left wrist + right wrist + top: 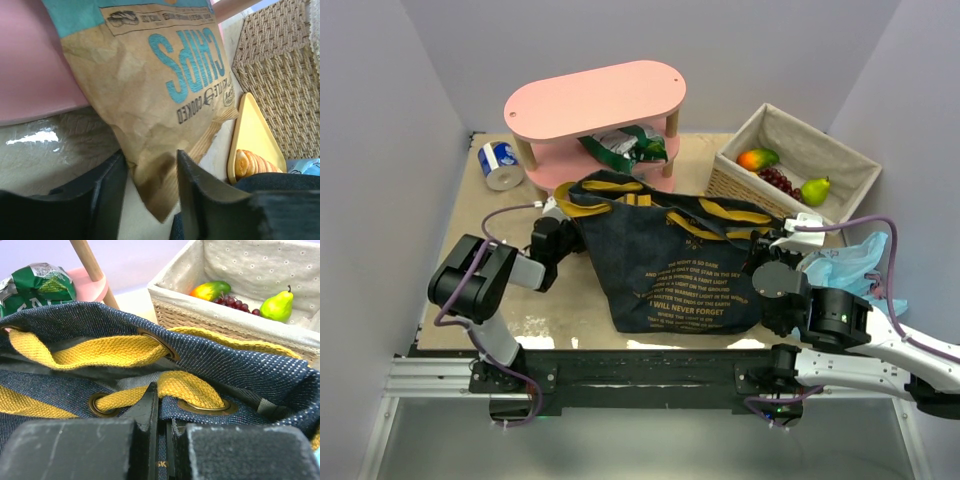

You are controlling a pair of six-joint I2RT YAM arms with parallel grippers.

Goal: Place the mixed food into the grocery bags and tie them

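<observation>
The dark navy tote (665,265) lies mid-table with its yellow handles (100,350) slack at the mouth. My right gripper (163,412) is shut on the tote's denim rim just below a handle; it shows at the tote's right corner (782,238). My left gripper (150,172) is by the tote's left edge (552,215), its jaws closing round the lower corner of a tan crisp bag (150,90), not yet shut on it. A green crisp bag (625,148) lies on the pink stand's lower shelf. Mango (757,158), grapes (778,180) and pear (815,190) sit in the wicker basket. Orange ridged bread (250,162) rests on a yellow tray. The light-blue carrier bag (850,262) lies at the right.
The pink two-tier stand (595,100) fills the back centre. The lined wicker basket (850,150) stands back right. A blue-and-white roll (500,165) lies back left. Purple walls close in on three sides.
</observation>
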